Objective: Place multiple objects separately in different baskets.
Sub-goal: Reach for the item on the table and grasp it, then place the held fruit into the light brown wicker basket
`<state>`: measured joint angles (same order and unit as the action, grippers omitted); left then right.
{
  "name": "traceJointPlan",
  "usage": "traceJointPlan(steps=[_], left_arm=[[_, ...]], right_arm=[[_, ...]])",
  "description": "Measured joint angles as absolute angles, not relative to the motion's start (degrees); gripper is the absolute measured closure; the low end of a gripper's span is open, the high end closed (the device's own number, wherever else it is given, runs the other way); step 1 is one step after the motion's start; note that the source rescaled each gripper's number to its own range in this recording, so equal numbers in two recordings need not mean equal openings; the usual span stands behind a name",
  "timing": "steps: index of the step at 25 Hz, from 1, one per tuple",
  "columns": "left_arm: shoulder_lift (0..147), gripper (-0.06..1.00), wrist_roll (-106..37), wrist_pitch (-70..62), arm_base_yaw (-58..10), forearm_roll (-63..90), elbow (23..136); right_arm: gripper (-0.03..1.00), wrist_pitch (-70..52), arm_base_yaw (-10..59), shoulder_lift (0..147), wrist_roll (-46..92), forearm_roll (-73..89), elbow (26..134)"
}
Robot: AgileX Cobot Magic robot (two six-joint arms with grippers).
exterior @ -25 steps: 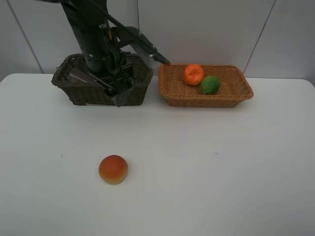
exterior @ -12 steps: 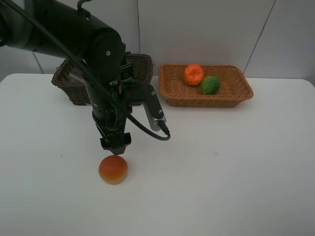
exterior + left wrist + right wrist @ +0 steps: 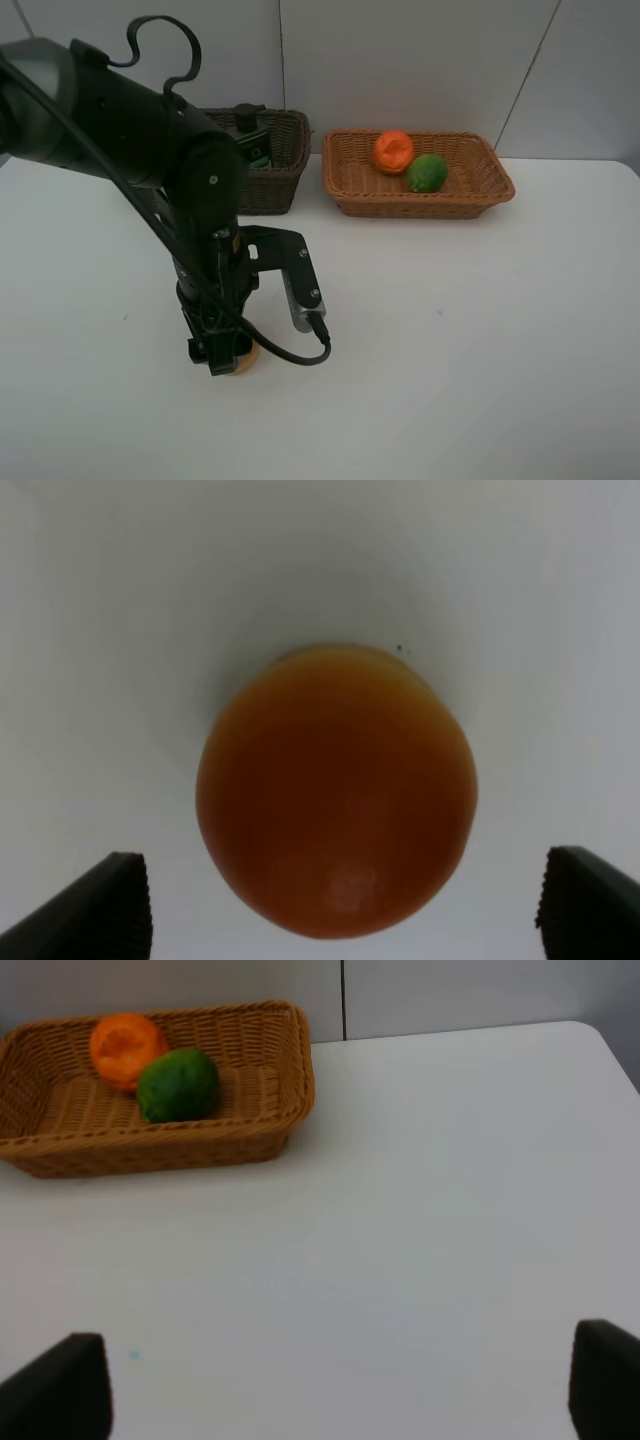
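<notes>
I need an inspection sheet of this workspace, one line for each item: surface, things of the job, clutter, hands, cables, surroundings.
Surface: white table, bare in front and on the right.
Job's things: peach-like fruit on the table under the left arm; orange and green fruit side by side in the light tan basket; dark brown basket beside it, a dark capped bottle showing above its rim.
Clutter: nothing seen.
Hands: left hand open, fingers on either side of the peach-like fruit, not touching it; right hand open and empty above bare table.
Cables: black cable looping over the left arm.
Surroundings: pale panelled wall behind the table.
</notes>
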<state>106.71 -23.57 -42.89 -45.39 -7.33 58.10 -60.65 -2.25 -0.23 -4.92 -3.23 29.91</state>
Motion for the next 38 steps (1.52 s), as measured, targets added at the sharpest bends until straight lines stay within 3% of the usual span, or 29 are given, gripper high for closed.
traceJointPlan(steps=[29,31,35,38], left_arm=[[110.15,-0.05,-24.6,-36.31,-45.46,-5.49,56.19],[110.15,0.0,-24.6,-36.37,-45.46,-5.49,56.19],[110.15,0.25,-24.6,-36.5,-45.46,-5.45,56.19],[110.15,0.28,-24.6,-36.55,-45.46,-5.93,56.19]], right_arm=[[-0.01,-60.65,-2.25,-0.23,-4.92,-3.23,29.91],[-0.01,-60.65,-2.25,-0.23,-4.92,-3.23,29.91],[-0.01,-60.65,-2.25,-0.23,-4.92,-3.23,29.91],[-0.01,-60.65,-2.25,-0.23,-4.92,-3.23,29.91]])
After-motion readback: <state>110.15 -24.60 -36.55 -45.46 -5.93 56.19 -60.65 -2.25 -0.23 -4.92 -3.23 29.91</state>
